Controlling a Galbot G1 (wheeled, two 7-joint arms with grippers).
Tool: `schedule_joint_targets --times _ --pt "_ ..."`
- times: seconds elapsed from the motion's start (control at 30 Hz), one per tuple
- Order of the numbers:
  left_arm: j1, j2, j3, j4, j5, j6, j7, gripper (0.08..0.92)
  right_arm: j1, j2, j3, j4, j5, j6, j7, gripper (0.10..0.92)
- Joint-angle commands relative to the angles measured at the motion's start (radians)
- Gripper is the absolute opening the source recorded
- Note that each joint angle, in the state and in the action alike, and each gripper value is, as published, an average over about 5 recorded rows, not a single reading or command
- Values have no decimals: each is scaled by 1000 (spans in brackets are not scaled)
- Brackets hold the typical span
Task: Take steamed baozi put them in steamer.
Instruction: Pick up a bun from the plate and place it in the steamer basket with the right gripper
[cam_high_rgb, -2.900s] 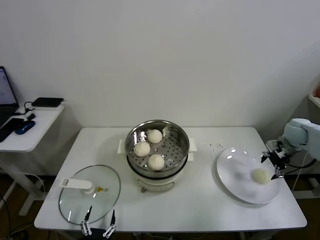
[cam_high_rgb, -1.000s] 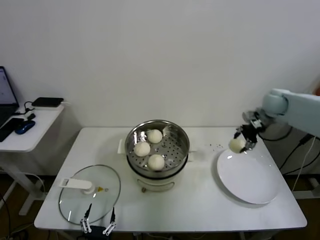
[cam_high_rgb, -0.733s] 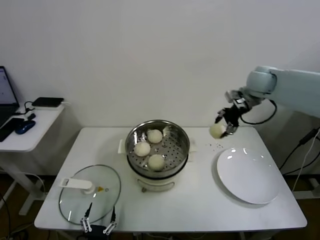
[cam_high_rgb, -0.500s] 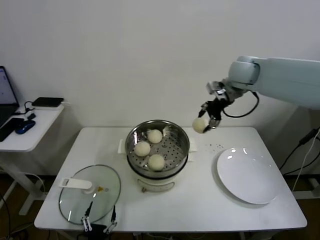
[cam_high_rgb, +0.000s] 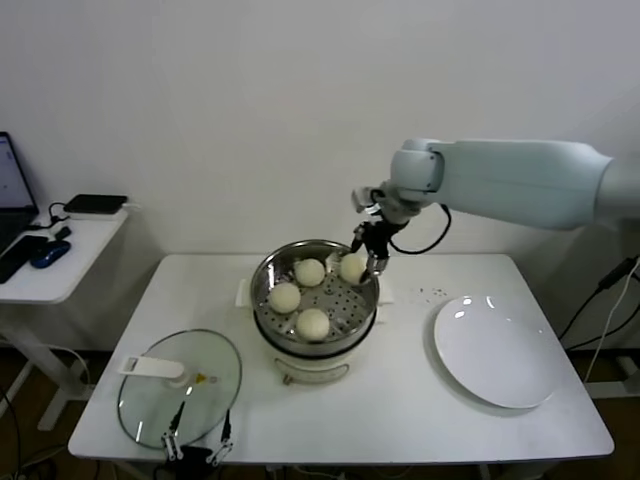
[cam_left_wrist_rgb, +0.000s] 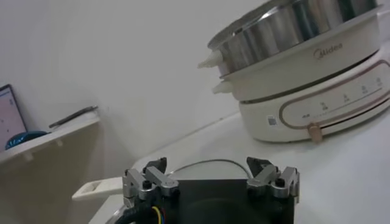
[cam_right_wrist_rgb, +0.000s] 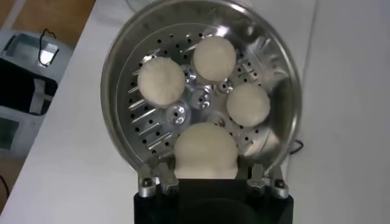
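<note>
Stainless steamer holds three baozi while the right gripper, come over from the now-bare plate, clamps the fourth baozi above its tray; the left gripper idles open; right wrist confirms only release remains.

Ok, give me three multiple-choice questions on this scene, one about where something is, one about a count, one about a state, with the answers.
1. Where is the glass lid?
A. on the steamer
B. flat on the table, on the robot's left of the steamer
C. on the plate

2. How many buns lie loose on the steamer tray?
A. one
B. three
C. five

3. What is the right gripper doing?
A. gripping a bun over the steamer
B. hanging open over the plate
C. lifting the lid

Answers: 1 B, the lid lies on the white table. 2 B, three sit on the tray, the fourth is gripped. 3 A, the wrist view shows the bun between its fingers.
</note>
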Motion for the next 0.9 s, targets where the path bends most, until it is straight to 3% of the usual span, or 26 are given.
schedule_joint_targets --times 0.03,0.73,0.9 --pt "-8 -1 -1 13 0 -4 -2 823 -171 63 52 -54 -81 -30 39 670" --pt "-5 -4 -11 19 -4 -8 -9 823 -276 97 113 -154 -172 -23 58 671" --pt "-1 -4 -12 14 -4 -8 -9 823 -225 74 118 -133 -67 -17 66 728"
